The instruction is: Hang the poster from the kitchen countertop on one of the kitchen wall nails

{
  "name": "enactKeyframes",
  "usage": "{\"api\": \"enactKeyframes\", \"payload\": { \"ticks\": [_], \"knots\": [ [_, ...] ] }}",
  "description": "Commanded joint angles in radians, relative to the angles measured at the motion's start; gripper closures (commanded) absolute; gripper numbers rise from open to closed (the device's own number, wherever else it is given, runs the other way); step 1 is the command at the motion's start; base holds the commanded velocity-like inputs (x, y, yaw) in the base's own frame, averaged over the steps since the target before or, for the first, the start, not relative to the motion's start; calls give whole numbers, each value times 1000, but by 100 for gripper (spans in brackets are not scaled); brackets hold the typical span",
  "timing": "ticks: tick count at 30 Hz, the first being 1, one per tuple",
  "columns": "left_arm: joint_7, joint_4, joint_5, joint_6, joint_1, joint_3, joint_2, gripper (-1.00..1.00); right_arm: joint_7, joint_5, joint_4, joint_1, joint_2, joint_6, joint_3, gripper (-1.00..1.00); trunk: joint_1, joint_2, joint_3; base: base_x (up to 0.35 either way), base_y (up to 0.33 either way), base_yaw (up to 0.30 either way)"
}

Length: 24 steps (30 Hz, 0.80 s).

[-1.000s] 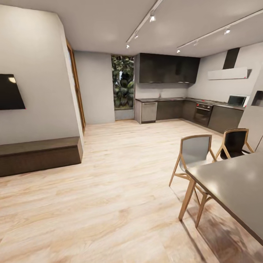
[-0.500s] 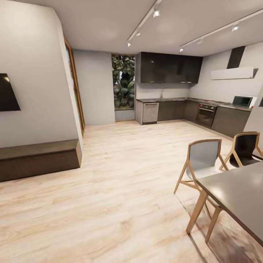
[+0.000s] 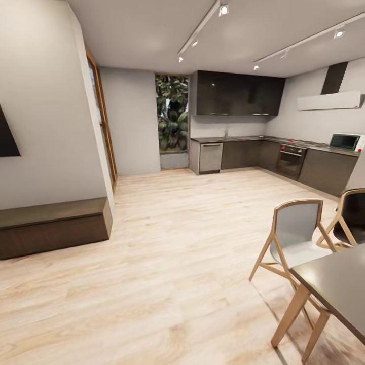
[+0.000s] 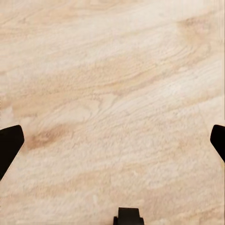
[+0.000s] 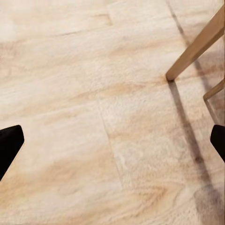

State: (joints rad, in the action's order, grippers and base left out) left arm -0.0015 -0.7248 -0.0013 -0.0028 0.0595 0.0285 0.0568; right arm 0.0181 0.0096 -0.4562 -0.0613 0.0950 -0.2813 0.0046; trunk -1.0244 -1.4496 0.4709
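Camera has advanced almost straight; countertop (image 3: 238, 138) lies far ahead, slightly right. Left gripper (image 4: 112, 140) and right gripper (image 5: 112, 140) hang spread wide, empty, above floor (image 3: 167, 263).

Dining table (image 3: 334, 284) cut off, kitchen countertop (image 3: 238, 138) items too small

the floor (image 3: 167, 253) is pale wood planks with clear grain and a soft sheen. the low bench (image 3: 53, 228) looks like dark matt wood. the chairs (image 3: 296, 238) have light wooden legs and smooth grey or black shells. the dining table (image 3: 339, 284) has a smooth grey matt top. the kitchen countertop (image 3: 238, 138) looks smooth, above dark glossy cabinet fronts (image 3: 243, 153). the upper cabinets (image 3: 238, 94) are glossy black.
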Motion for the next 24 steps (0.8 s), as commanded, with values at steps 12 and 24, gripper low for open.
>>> {"api": "enactKeyframes", "payload": {
  "ticks": [12,24],
  "knots": [
    [0,-1,0,0,0,1,-1,-100,3,1,6,0,0,-3,0,-100,-1,0,1,337,81,0],
    [0,-1,0,0,0,1,0,-100,3,0,55,0,0,-5,2,-100,-1,0,1,337,25,0]
  ]
}}
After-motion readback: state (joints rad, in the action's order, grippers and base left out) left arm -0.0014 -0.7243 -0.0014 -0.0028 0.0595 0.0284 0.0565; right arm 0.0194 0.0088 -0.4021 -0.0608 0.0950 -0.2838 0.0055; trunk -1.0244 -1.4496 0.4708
